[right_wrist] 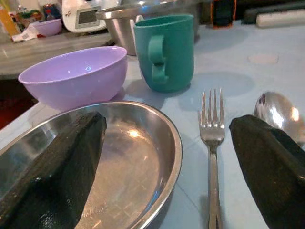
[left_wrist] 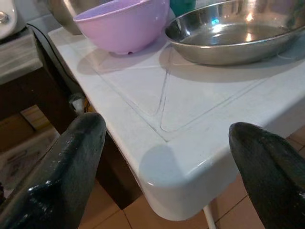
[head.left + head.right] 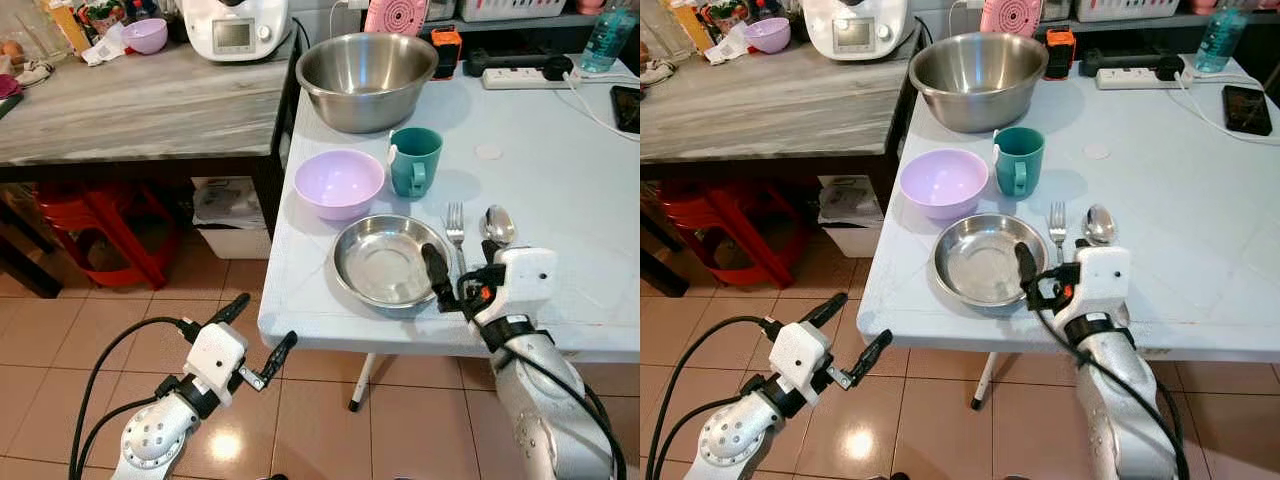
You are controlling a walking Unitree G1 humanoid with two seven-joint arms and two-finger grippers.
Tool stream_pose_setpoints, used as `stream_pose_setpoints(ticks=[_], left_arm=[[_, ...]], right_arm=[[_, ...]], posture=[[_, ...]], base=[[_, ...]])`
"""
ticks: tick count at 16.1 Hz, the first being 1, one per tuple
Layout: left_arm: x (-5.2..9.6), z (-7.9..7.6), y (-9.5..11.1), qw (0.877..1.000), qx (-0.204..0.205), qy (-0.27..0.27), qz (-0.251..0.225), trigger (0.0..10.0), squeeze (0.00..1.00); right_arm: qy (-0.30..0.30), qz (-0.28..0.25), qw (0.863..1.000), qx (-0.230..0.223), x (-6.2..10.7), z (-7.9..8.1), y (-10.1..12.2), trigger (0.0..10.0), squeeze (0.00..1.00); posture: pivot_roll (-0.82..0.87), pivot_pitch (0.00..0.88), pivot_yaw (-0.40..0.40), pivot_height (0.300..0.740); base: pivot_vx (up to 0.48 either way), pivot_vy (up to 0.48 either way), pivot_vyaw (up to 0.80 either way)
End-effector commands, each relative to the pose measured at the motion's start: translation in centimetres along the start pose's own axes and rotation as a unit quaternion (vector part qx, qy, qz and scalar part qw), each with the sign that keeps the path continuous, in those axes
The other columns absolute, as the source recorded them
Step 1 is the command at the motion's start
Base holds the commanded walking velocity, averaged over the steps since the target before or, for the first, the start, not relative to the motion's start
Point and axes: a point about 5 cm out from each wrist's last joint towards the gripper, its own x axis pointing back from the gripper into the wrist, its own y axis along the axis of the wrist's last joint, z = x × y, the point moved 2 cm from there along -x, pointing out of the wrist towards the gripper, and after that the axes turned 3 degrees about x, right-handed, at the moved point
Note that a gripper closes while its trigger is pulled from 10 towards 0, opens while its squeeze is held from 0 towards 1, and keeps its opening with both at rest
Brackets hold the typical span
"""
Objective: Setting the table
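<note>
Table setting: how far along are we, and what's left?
Mostly laid: steel plate near the table edge, fork and spoon beside it, purple bowl and teal mug behind. The right gripper is open and empty over the plate's rim and the fork; the left gripper is open just off the table corner. Perhaps only the big steel bowl needs moving.

A pale blue-white tabletop [image 3: 560, 190] fills the right of the scene, its rounded corner [image 2: 167, 176] hanging over a floor of glossy tan tiles [image 3: 60, 340] — a bright spot of light glints on them. To the left stands a grey wood-grain counter [image 3: 130, 100] on a dark frame, with red plastic stools [image 3: 95, 235] tucked beneath it and a white storage box [image 3: 232, 215] beside them.
</note>
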Motion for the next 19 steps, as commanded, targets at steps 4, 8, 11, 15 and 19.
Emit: stream_pose_setpoints(ticks=[4, 8, 11, 15, 19], left_arm=[[1.0, 1.5, 0.0, 1.000, -0.007, 0.010, 0.006, 10.0, 0.00], [0.9, 1.0, 0.3, 1.000, -0.008, 0.007, 0.003, 10.0, 0.00], [0.7, 0.7, 0.4, 1.000, -0.010, 0.006, 0.003, 10.0, 0.00], [0.6, 0.6, 0.3, 1.000, -0.011, 0.007, 0.006, 10.0, 0.00], [1.4, 0.5, 0.1, 1.000, -0.014, 0.002, 0.009, 10.0, 0.00]], right_arm=[[-0.009, 0.027, 0.999, -0.030, -0.6, -0.5, -1.1, 10.0, 0.00], [0.001, 0.033, 0.998, -0.044, -1.5, -0.3, -1.2, 10.0, 0.00], [0.009, 0.051, 0.995, -0.089, -2.0, 0.0, -1.9, 10.0, 0.00], [0.020, 0.072, 0.992, -0.105, -2.3, 0.3, -2.9, 0.0, 0.00], [0.032, 0.070, 0.990, -0.115, -2.6, 0.8, -2.8, 0.0, 0.00]], posture=[[-0.14, 0.154, 0.107, 0.740], [-0.14, 0.160, 0.111, 0.740], [-0.14, 0.161, 0.111, 0.740], [-0.12, 0.166, 0.114, 0.740], [-0.12, 0.172, 0.117, 0.740]], base=[[0.000, 0.000, 0.00], [0.000, 0.000, 0.00], [0.000, 0.000, 0.00], [0.000, 0.000, 0.00], [0.000, 0.000, 0.00]])
